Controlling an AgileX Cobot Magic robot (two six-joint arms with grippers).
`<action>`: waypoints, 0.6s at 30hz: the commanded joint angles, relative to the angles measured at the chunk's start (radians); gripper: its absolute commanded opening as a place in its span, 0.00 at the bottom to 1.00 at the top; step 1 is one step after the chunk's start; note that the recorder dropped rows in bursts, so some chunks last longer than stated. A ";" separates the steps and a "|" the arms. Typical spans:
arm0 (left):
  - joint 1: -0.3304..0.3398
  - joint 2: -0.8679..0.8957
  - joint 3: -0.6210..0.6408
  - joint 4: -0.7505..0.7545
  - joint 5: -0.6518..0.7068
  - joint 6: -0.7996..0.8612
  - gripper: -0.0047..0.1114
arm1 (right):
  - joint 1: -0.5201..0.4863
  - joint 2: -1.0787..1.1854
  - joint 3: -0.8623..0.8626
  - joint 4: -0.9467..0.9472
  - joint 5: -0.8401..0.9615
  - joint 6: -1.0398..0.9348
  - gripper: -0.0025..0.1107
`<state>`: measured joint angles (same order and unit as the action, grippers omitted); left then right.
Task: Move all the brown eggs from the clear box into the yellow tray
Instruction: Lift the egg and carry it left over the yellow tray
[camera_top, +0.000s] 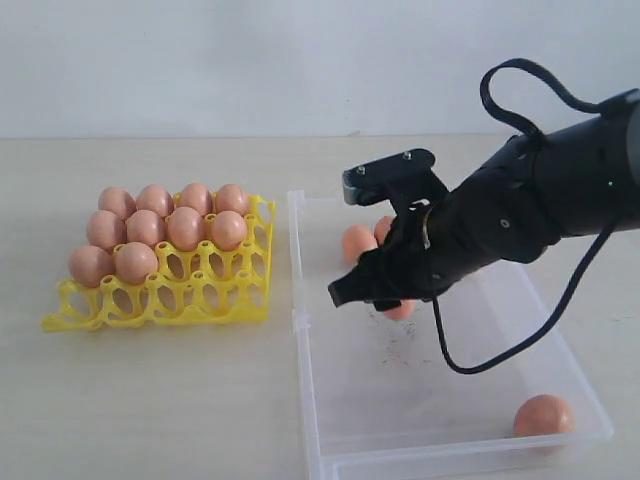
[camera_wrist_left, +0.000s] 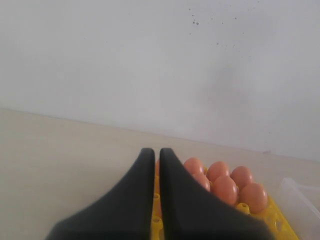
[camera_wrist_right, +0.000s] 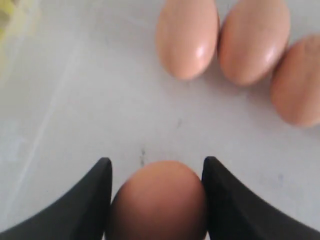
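Note:
My right gripper (camera_wrist_right: 157, 160) is shut on a brown egg (camera_wrist_right: 157, 200), with a black finger pressed against each side, just above the floor of the clear box (camera_wrist_right: 75, 100). In the exterior view this gripper (camera_top: 385, 290) hangs low over the middle of the box (camera_top: 305, 380), and a bit of the held egg (camera_top: 402, 310) shows under it. Three more eggs (camera_wrist_right: 187, 37) lie together beyond the fingertips. Another egg (camera_top: 543, 416) rests in the box's near right corner. The yellow tray (camera_top: 255, 300) stands left of the box with several eggs (camera_top: 185, 228) in its back rows. My left gripper (camera_wrist_left: 156, 150) is shut and holds nothing.
The right arm's black cable (camera_top: 520, 70) loops above and below the wrist. The box's left wall stands close to the tray's right side. Pale tabletop (camera_top: 150, 400) surrounds both. The left arm does not show in the exterior view.

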<state>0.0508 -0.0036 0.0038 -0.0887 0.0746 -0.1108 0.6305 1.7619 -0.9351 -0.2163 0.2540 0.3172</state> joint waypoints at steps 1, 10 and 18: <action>-0.006 0.004 -0.004 -0.001 -0.006 -0.001 0.07 | -0.004 -0.024 0.005 -0.040 -0.161 -0.004 0.02; -0.006 0.004 -0.004 -0.001 -0.006 -0.001 0.07 | -0.004 -0.026 0.005 -0.042 -0.522 -0.055 0.02; -0.006 0.004 -0.004 -0.001 -0.006 -0.001 0.07 | -0.004 0.032 0.005 -0.123 -0.952 -0.064 0.02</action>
<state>0.0508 -0.0036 0.0038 -0.0887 0.0746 -0.1108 0.6289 1.7629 -0.9351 -0.2758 -0.5533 0.2648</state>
